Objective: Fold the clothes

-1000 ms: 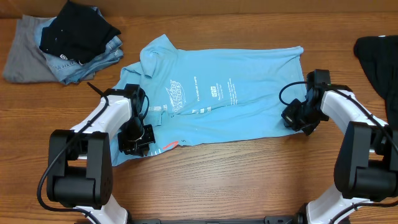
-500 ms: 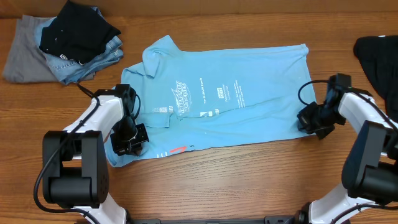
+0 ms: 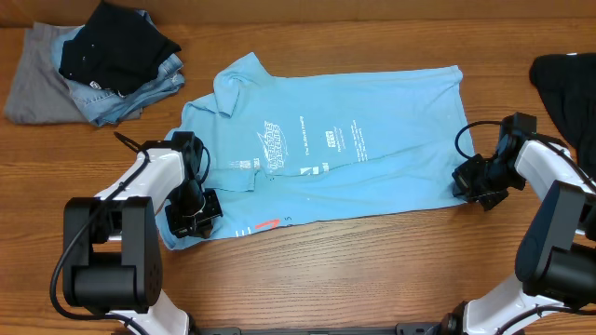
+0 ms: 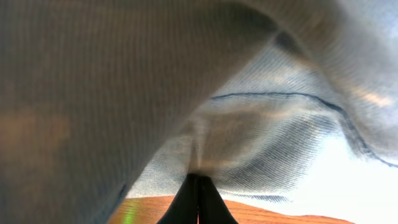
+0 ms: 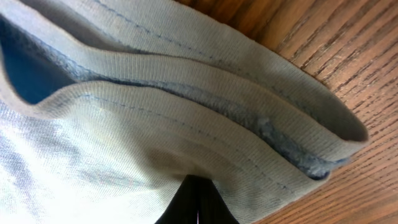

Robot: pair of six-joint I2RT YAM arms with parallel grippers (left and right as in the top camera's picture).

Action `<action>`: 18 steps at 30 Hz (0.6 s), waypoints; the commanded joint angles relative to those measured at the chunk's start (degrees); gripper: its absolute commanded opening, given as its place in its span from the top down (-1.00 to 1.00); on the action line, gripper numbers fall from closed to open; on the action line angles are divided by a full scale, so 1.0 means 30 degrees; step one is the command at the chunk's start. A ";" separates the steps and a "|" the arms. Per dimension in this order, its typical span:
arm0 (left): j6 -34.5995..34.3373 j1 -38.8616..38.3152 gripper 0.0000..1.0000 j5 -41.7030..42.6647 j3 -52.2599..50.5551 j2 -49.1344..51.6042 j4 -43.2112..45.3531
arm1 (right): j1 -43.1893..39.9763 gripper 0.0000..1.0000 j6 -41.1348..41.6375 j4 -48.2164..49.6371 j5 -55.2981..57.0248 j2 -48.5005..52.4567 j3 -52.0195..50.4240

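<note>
Light blue knit fabric makes up the one T-shirt [image 3: 335, 149] we see. It lies spread flat across the middle of the brown wood-grain table [image 3: 372, 270], with small white print [image 3: 279, 149] facing up near its centre. We count two grippers, and both are on this shirt. The left gripper [image 3: 193, 219] has its fingers pressed together on the shirt's lower left corner, where the cloth bunches up. The right gripper [image 3: 475, 181] is pinched tight on the right edge, where the right wrist view shows a ribbed, stitched hem [image 5: 205, 118] doubled into layers. In the left wrist view, the fine-ribbed cloth drapes over the closed fingertips and fills most of the picture.

We count four other garments. Three sit in a loose heap at the far left corner: a grey one [image 3: 37, 88] at the bottom, a faded denim piece [image 3: 121, 98] on it and a crumpled black one [image 3: 112, 46] on top. A second black garment [image 3: 568, 88] lies at the table's right edge, well apart from the shirt.
</note>
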 commanded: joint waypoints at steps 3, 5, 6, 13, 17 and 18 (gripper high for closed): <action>-0.0510 0.1428 0.92 -0.1566 -0.0219 -0.0226 0.0568 | -0.0197 0.93 -0.0284 0.0007 0.0627 0.0313 -0.0168; -0.0357 0.2164 0.92 -0.1610 -0.0219 -0.0219 0.0634 | -0.0197 0.93 -0.0277 0.0015 0.0627 0.0313 -0.0168; -0.0372 0.2601 0.92 -0.1654 -0.0219 -0.0219 0.0707 | -0.0197 0.93 -0.0277 0.0022 0.0627 0.0313 -0.0168; -0.0313 0.5370 0.92 -0.1923 -0.0219 -0.0226 0.1049 | -0.0197 0.93 -0.0182 -0.0007 0.0619 0.0306 -0.0160; -0.0423 0.6645 0.92 -0.2018 -0.0066 -0.0226 0.0379 | -0.0197 0.93 0.0036 -0.0146 0.0634 0.0306 -0.0124; -0.0539 0.6914 0.92 -0.2018 0.0138 -0.0226 0.0029 | -0.0197 0.93 0.0058 -0.0226 0.0634 0.0299 -0.0080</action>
